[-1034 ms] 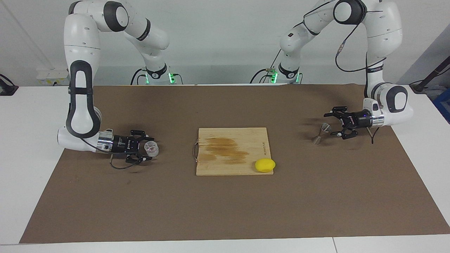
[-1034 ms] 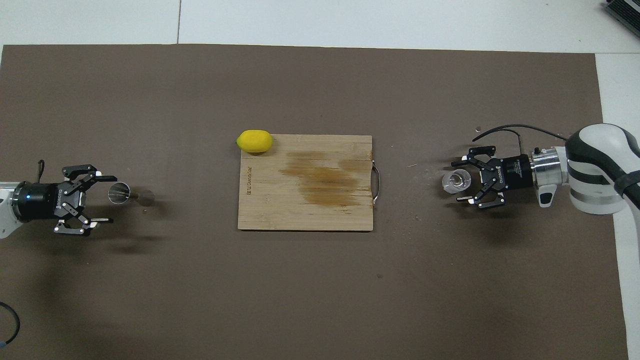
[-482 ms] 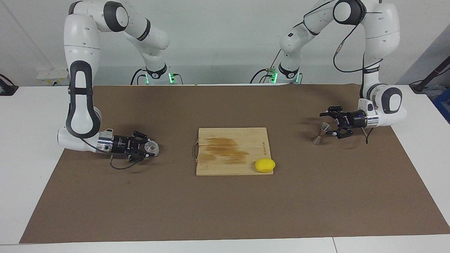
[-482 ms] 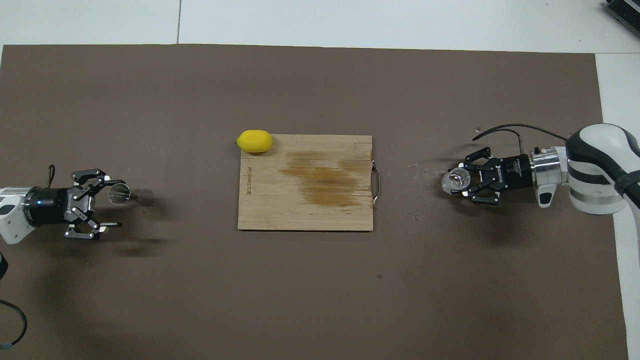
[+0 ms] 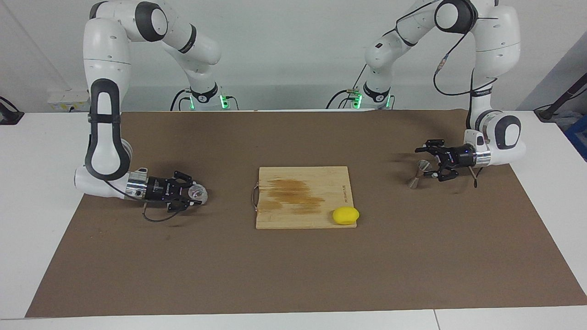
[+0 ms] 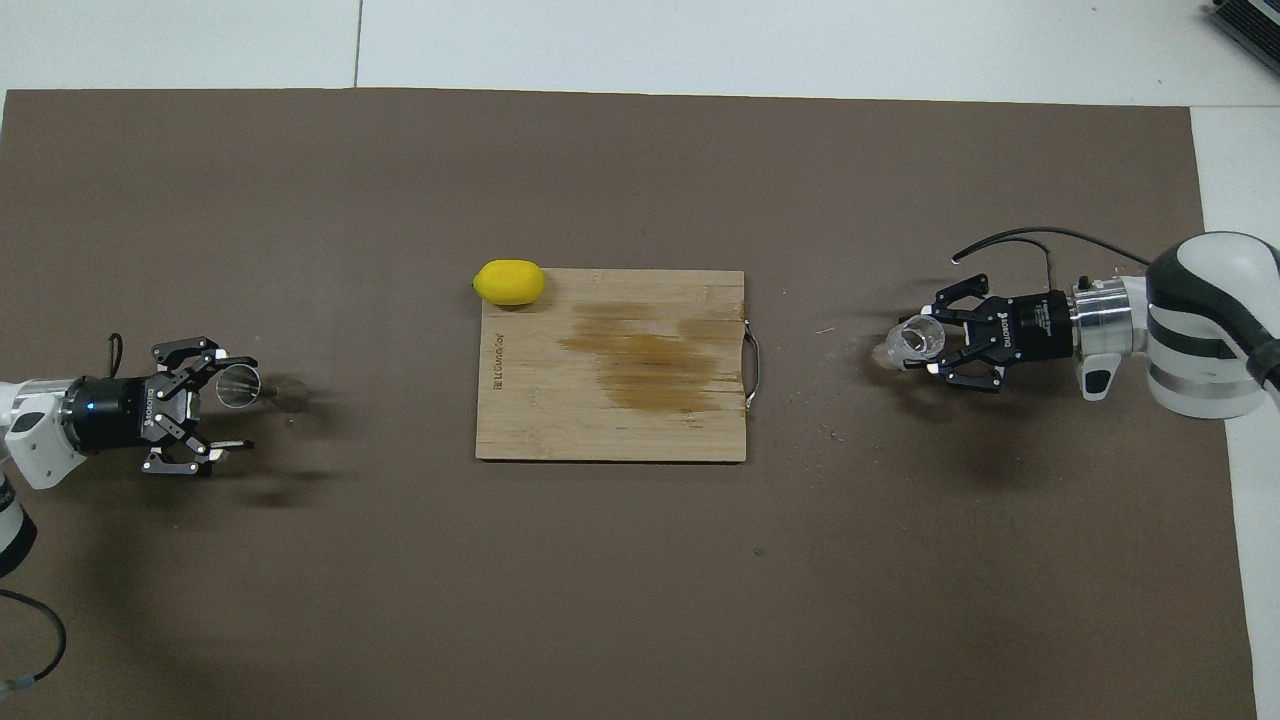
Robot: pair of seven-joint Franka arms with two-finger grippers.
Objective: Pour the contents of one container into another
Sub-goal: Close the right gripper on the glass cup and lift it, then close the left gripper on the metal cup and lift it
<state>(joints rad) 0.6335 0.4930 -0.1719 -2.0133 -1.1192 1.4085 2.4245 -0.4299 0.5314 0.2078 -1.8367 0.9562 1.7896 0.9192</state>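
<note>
Plainly, the pour has not begun; only the first grasp looks made. At mid-height of the facing view, toward the right arm's end of the bench (image 5: 293, 275), the right gripper (image 5: 192, 197) lies low and level with its fingers clenched on the glass tumbler (image 5: 199, 195). I cannot tell whether the tumbler rests on the bench or is just clear of it, nor whether it holds anything.

At the same height, toward the left arm's end, the left gripper (image 5: 425, 162) reaches in sideways with its fingers spread. The grey metal jigger (image 5: 418, 173) stands upright on the bench right at their tips, ungrasped; from overhead its cup sits close to one finger rather than centred between the two.

The two vessels are well apart, with the cutting board (image 5: 302, 183) in the frame's centre between them and a lemon (image 5: 346, 215) on the board's corner.

By my reading, what is left is nearly everything: securing the jigger, lifting the tumbler, bringing the vessels together and tipping.
</note>
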